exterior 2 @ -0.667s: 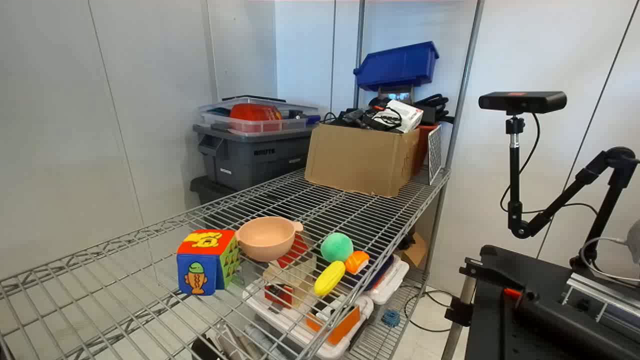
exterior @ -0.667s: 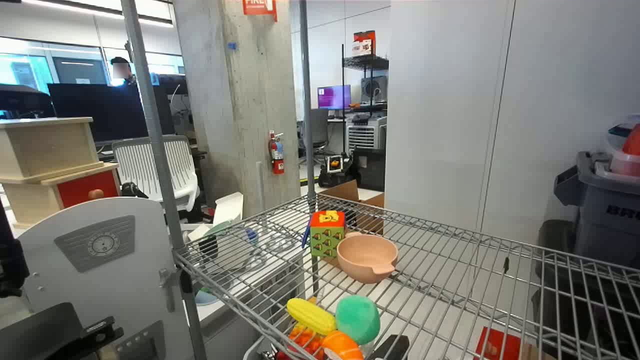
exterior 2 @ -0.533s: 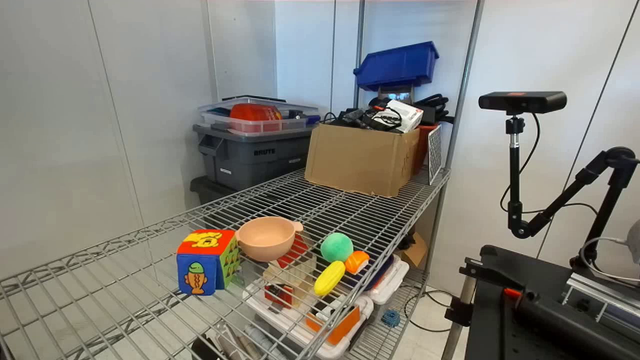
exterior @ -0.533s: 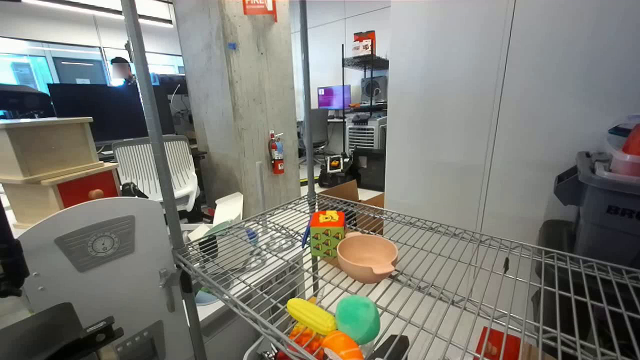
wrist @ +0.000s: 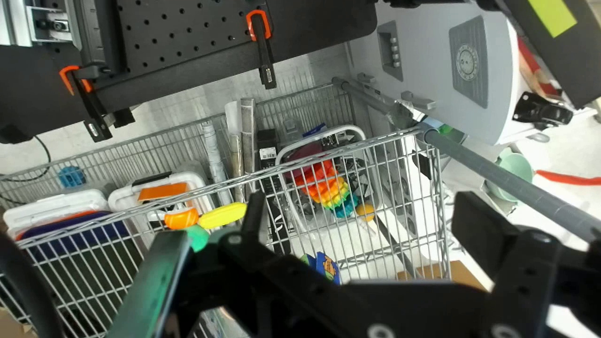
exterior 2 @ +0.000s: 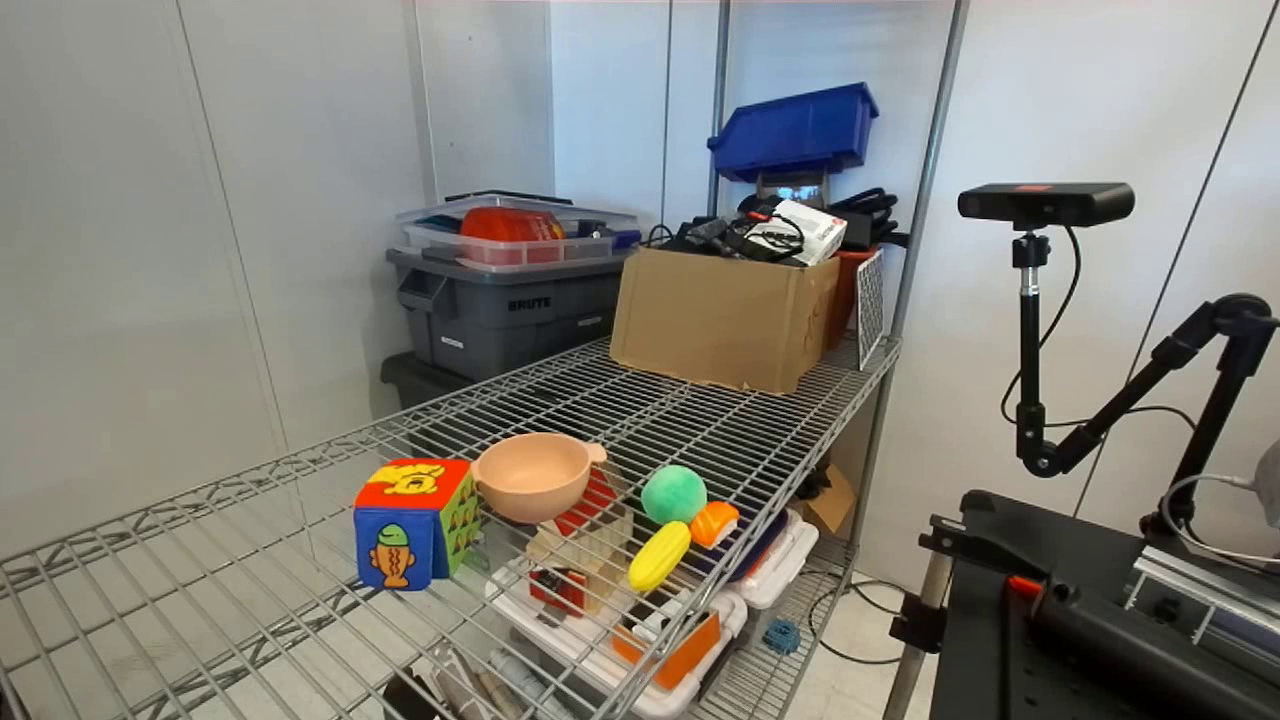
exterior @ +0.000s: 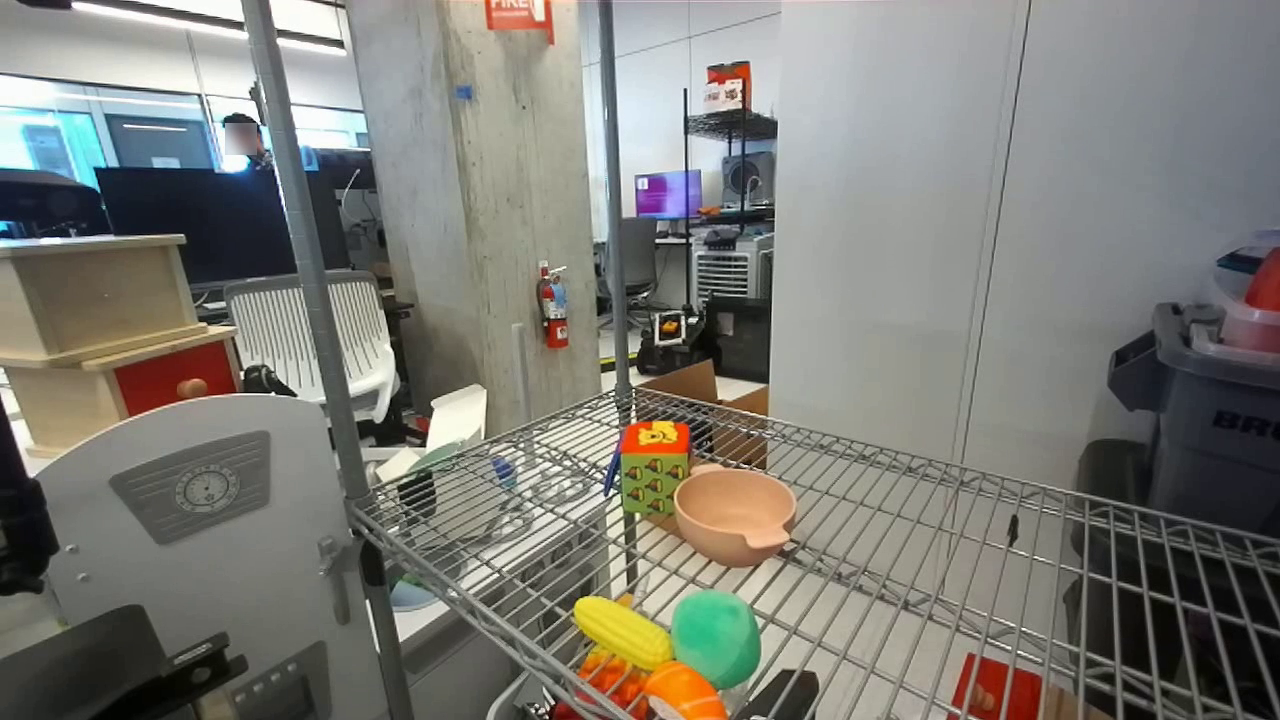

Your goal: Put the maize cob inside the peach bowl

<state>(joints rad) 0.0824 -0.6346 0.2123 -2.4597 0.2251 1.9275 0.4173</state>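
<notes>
The maize cob (exterior: 622, 632) is bright yellow and lies on the wire shelf near its front edge, beside a round green toy and an orange toy. It also shows in an exterior view (exterior 2: 660, 556) and in the wrist view (wrist: 223, 215), left of the fingers. The peach bowl (exterior: 735, 515) stands upright on the shelf, also in an exterior view (exterior 2: 533, 480); its visible inside is bare. The gripper mostly hides the bowl in the wrist view. My gripper (wrist: 366, 220) is open with nothing between its fingers, above the shelf. It is outside both exterior views.
A colourful cloth cube (exterior: 655, 468) stands against the bowl. The green toy (exterior 2: 674, 495) and orange toy (exterior 2: 714, 525) touch or nearly touch the cob. Shelf posts (exterior: 310, 250) rise at the corners. A cardboard box (exterior 2: 720, 320) stands at the shelf's far end.
</notes>
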